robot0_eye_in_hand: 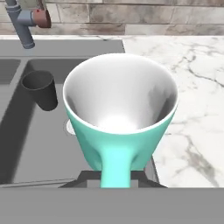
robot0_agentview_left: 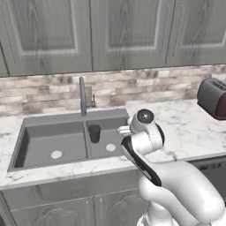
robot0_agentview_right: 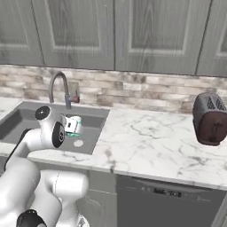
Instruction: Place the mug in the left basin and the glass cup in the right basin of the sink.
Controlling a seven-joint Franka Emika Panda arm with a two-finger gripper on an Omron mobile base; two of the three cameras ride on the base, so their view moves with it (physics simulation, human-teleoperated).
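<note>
Two-finger gripper (robot0_eye_in_hand: 116, 181) clenched on handle of teal white-rimmed mug (robot0_eye_in_hand: 120, 111), upright above right basin of grey metal sink (robot0_agentview_left: 26, 132); left basin lies further left

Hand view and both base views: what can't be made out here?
- Claw fingertips: hand view, hidden behind the mug.
- Mug: right base view, partly hidden by the arm.
- Glass cup: too small to tell if anything is inside.
- Right basin drain: hand view, mostly behind the mug.
</note>
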